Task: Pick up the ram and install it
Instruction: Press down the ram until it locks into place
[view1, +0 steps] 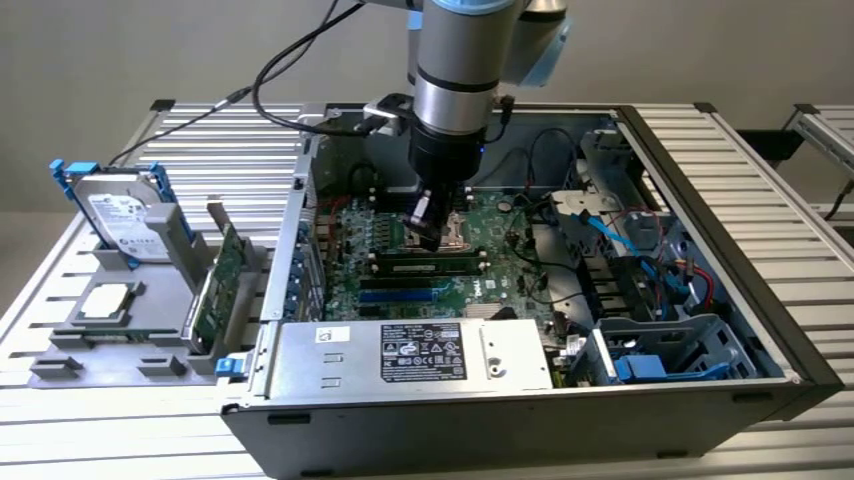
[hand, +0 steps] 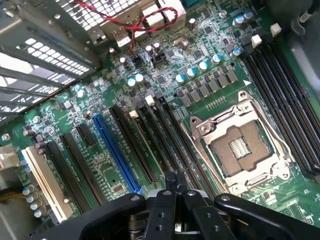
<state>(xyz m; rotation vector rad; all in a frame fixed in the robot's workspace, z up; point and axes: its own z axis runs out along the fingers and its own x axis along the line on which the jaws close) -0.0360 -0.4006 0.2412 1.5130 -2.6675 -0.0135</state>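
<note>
The ram (view1: 427, 266), a narrow green stick with black chips, sits along a black slot on the motherboard (view1: 400, 290) inside the open computer case (view1: 534, 420). My gripper (view1: 430, 236) hangs over the board just behind and above the ram, shut with nothing between its fingers. Whether the fingertips touch the ram I cannot tell. In the wrist view the gripper (hand: 172, 181) is shut, its tips over the long black slots (hand: 165, 135) beside the CPU socket (hand: 237, 147).
In the exterior view's left a grey holder (view1: 107, 345) carries a hard drive (view1: 120, 210), a processor (view1: 107, 300) and an upright green expansion card (view1: 218, 280). The power supply (view1: 414, 355) fills the case's front. Blue cables (view1: 627, 240) and a drive cage (view1: 661, 350) fill its right.
</note>
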